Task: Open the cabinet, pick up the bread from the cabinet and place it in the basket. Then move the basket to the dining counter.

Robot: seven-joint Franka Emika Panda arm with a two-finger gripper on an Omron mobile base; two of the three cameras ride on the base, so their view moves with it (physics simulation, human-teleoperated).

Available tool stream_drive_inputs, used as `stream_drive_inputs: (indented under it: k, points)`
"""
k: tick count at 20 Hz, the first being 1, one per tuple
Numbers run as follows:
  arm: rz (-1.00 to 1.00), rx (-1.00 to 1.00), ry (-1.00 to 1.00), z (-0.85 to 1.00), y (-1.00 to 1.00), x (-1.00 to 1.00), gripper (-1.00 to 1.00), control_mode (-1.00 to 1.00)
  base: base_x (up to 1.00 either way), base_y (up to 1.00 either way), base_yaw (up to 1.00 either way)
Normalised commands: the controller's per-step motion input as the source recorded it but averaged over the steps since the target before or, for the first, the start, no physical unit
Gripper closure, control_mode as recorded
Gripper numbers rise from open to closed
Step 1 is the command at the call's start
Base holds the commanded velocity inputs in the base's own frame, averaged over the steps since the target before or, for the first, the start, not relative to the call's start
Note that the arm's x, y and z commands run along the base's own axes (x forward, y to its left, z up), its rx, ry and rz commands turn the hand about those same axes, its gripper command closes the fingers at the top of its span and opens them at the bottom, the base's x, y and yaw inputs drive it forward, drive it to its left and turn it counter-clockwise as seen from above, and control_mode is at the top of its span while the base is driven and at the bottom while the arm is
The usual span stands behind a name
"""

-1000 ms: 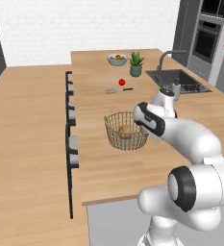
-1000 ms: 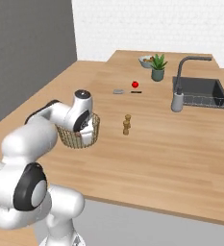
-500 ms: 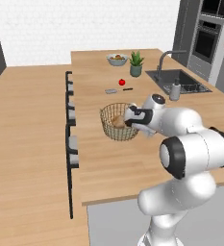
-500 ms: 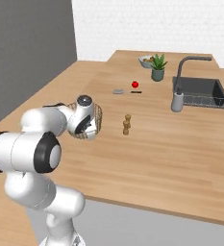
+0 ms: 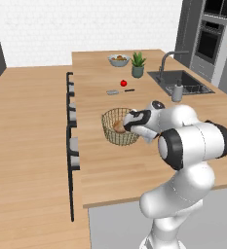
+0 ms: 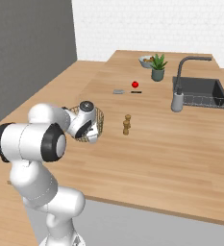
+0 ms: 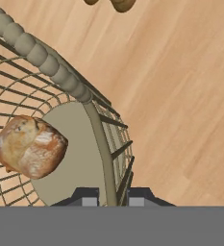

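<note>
So we've got the gripper [image 7: 110,198] pinched shut on the basket [image 5: 116,137] wall, one finger each side. The bread [image 7: 30,145] sits inside, and the basket isn't yet resting on the dining counter [image 5: 134,160].

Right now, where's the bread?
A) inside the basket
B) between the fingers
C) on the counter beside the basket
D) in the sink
A: the hand view shows the bread lying on the flat base inside the basket, while the gripper is shut on the basket's wire wall.
</note>
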Motion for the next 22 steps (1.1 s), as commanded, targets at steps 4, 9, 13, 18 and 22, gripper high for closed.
stream_drive_inputs:
  k: [4,9,13,18,22]
  points:
    - [0.00,0.00,0.07,-0.16,0.02,0.07,1.00,-1.00,0.00,0.00,0.00]
    - [0.00,0.00,0.13,-0.32,0.00,0.15,1.00,-1.00,0.00,0.00,0.00]
    - [0.00,-0.01,0.18,-0.44,0.01,0.25,1.00,-1.00,0.00,0.00,0.00]
    - [0.00,0.00,0.01,0.10,0.04,0.03,-1.00,-1.00,0.00,0.00,0.00]
    - [0.00,0.00,0.02,0.06,0.01,-0.03,-1.00,-1.00,0.00,0.00,0.00]
